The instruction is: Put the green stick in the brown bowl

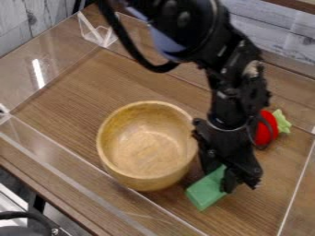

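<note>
The green stick (204, 194) lies on the wooden table just right of the brown bowl (147, 106), its near end pointing at the front edge. My gripper (227, 175) points straight down over the stick's far end. Its black fingers are closed against the stick's sides, close beside the bowl's right wall. The bowl stands upright with nothing inside it.
A red strawberry-like toy with a green top (266, 127) lies just behind and to the right of the gripper. A clear plastic stand (99, 29) sits at the back left. A clear wall (50, 157) runs along the table's front-left edge.
</note>
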`<state>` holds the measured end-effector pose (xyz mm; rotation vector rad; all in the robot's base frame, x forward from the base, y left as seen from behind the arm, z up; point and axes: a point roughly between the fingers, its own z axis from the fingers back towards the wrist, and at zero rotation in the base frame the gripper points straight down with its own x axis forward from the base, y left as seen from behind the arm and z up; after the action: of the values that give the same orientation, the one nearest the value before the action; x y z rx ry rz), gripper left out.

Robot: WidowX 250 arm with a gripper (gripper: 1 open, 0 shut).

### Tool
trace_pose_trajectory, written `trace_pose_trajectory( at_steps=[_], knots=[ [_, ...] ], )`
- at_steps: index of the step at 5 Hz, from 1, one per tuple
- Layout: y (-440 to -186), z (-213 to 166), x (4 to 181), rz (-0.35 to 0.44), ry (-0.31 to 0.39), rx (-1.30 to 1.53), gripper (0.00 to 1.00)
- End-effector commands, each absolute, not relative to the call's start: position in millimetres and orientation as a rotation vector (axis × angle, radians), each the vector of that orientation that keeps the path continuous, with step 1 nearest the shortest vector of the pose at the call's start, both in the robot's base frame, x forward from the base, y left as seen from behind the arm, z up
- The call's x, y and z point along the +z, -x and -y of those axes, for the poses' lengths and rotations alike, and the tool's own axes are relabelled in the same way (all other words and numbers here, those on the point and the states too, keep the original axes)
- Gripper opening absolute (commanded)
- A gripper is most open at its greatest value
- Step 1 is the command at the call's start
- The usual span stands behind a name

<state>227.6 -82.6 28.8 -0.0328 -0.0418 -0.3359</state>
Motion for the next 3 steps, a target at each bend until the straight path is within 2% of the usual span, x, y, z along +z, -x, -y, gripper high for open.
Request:
trace_pose_trajectory(
  at_steps=[1, 3],
  knots=[
    [-233.8, 80.1, 51.0, 0.074, 0.028, -0.327, 0.0],
    [-233.1, 86.7, 77.2, 0.095, 0.025, -0.333, 0.0]
  ],
)
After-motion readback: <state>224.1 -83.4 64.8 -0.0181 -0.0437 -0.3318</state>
